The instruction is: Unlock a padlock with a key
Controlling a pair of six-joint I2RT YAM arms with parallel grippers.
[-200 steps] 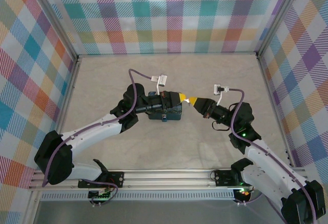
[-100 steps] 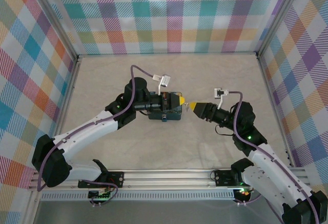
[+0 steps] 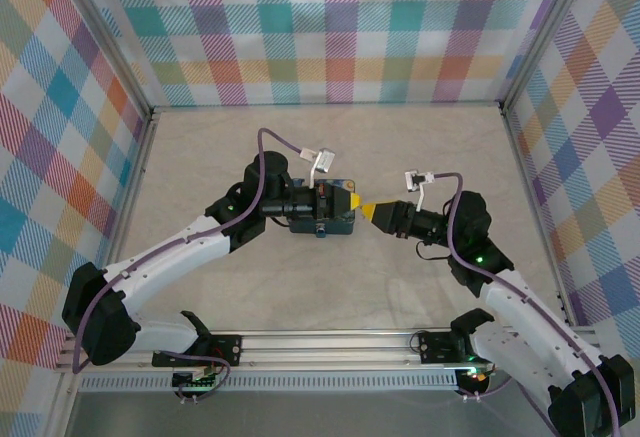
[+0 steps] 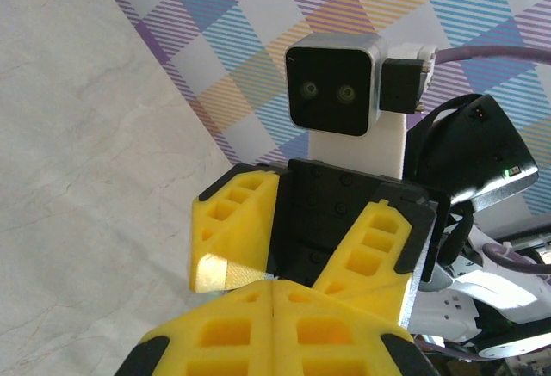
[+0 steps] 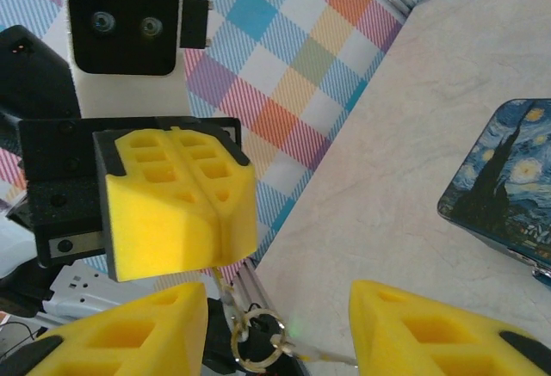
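One key ring (image 5: 251, 342) dangles from the clamped left pincer (image 5: 207, 221); right pincer (image 5: 277, 307) gapes.

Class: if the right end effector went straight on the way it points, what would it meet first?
Most likely the left end effector, shut and facing it straight ahead. The key ring hanging below it sits close too, though depth is unclear.

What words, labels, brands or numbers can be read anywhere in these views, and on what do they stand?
No text can be read.
On the painted tin: a starry-night picture, no words.
On the key ring hanging from the left gripper: any stamping is too small to read.
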